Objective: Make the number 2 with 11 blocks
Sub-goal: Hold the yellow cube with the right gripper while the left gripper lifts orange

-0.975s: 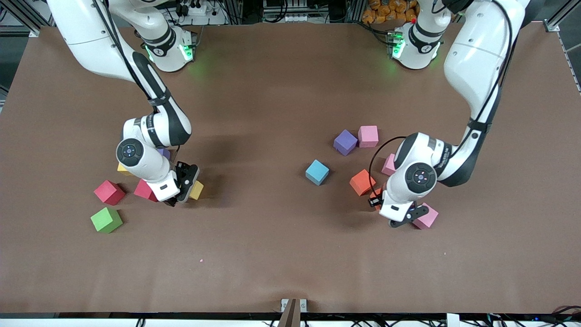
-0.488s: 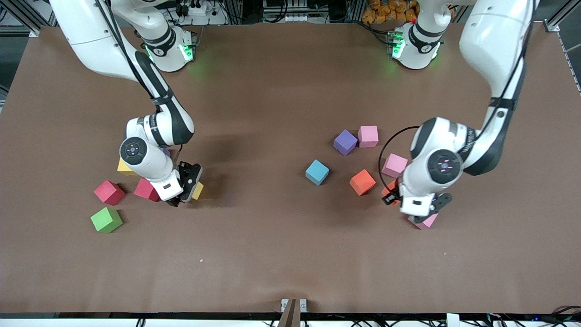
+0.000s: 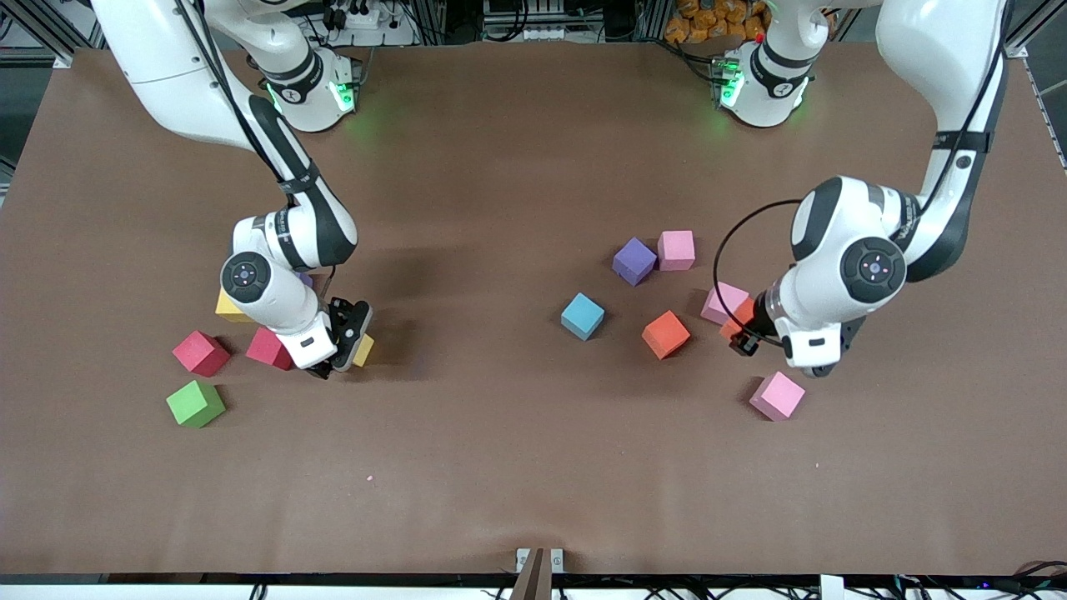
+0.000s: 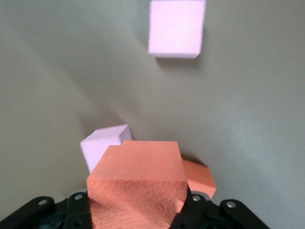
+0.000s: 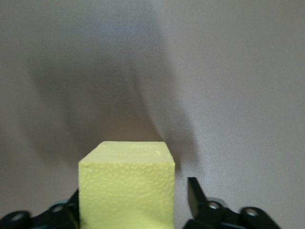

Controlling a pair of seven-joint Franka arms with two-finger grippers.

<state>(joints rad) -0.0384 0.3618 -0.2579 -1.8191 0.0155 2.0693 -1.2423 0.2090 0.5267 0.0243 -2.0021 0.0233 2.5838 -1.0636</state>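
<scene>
- Left hand (image 3: pixel 744 333): pinching an orange block (image 4: pixel 138 186), holding it over the counter (image 3: pixel 500 467).
- Right hand (image 3: pixel 340 358): spreading around a yellow block (image 5: pixel 126 186), not yet gripping.
- Showing no number 2 yet; leaving all eleven placements pending.

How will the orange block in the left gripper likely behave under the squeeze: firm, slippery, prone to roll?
The orange block in the left gripper looks like matte, pebbled foam, so it probably grips well and gives slightly. It seems light for its size. Flat faces and square edges suggest it will sit still, not roll, once set down.

Middle of table (image 3: pixel 500 208) open between arms. Blocks cluster at each end: red (image 3: pixel 201 352), green (image 3: pixel 195 403) by right arm; blue (image 3: pixel 582 316), orange (image 3: pixel 665 334), purple (image 3: pixel 634 261), pink (image 3: pixel 777 396) by left arm.
</scene>
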